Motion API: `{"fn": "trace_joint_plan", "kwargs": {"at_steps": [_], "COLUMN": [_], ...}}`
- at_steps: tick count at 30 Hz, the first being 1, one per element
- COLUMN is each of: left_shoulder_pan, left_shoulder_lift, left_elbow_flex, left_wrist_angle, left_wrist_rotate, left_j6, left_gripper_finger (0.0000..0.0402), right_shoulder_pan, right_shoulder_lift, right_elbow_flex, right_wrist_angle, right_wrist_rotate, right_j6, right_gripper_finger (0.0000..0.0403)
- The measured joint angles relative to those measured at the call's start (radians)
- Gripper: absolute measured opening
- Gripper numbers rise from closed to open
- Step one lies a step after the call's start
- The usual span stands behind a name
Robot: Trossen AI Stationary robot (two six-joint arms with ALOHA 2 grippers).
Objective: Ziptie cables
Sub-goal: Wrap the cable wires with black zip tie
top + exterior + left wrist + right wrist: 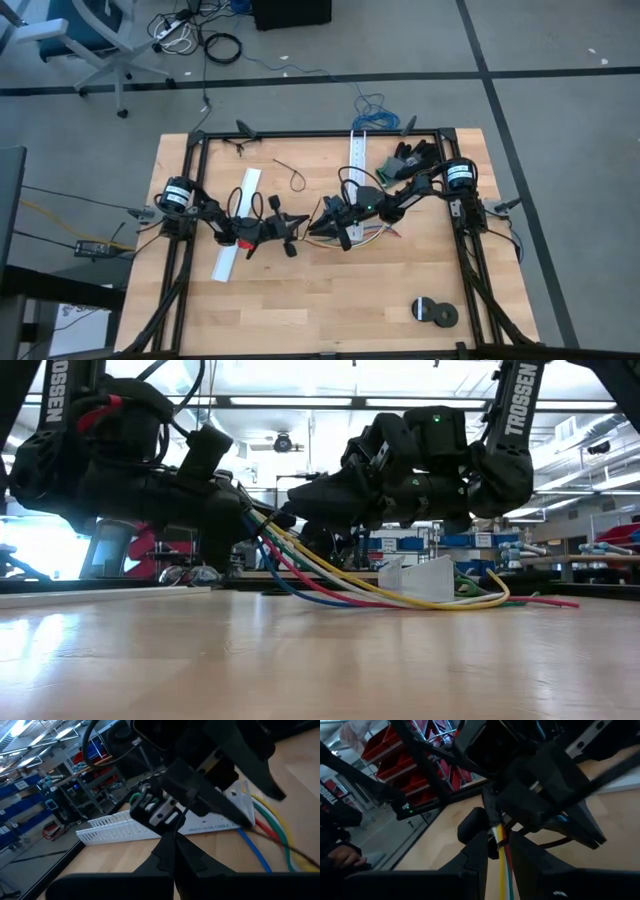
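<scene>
High view shows the wooden bench (330, 300) inside a black frame, with both dark arms reaching toward its middle. The left gripper (290, 228) sits just left of centre with its jaws pressed together; in the left wrist view a thin black ziptie (181, 817) runs up from their tip toward the other arm, though whether they pinch it I cannot tell. The right gripper (322, 226) faces it, almost touching, its jaws part open around the cables (380, 592), whose yellow, red and green strands pass between them in the right wrist view. In the low view the cables droop from the two grippers and trail rightward along the bench. A white slotted channel (358, 160) lies at the far side, another white strip (236, 222) lies on the left, and two black rolls (434, 312) rest near right.
</scene>
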Motion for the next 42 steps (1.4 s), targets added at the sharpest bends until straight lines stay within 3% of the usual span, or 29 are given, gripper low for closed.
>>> {"fn": "trace_joint_plan", "kwargs": {"at_steps": [17, 24, 34, 42], "left_shoulder_pan": [-0.001, -0.001, 0.007, 0.007], "left_shoulder_lift": [0.000, 0.000, 0.000, 0.000], "left_elbow_flex": [0.032, 0.032, 0.033, 0.033], "left_wrist_angle": [-0.037, -0.050, -0.069, -0.075], "left_wrist_rotate": [0.003, 0.002, -0.021, -0.031], "left_j6": [0.000, 0.000, -0.001, -0.011], "left_gripper_finger": [0.0004, 0.0004, 0.0004, 0.0004], "right_shoulder_pan": [-0.030, -0.037, -0.039, -0.042], "right_shoulder_lift": [0.001, 0.001, 0.001, 0.001], "right_elbow_flex": [-0.001, -0.001, -0.001, -0.001], "right_wrist_angle": [-0.096, -0.019, -0.010, -0.004], "right_wrist_rotate": [-0.022, -0.032, -0.138, -0.065], "right_j6": [0.037, 0.013, 0.030, -0.002], "right_gripper_finger": [0.0072, 0.0072, 0.0072, 0.0072]}}
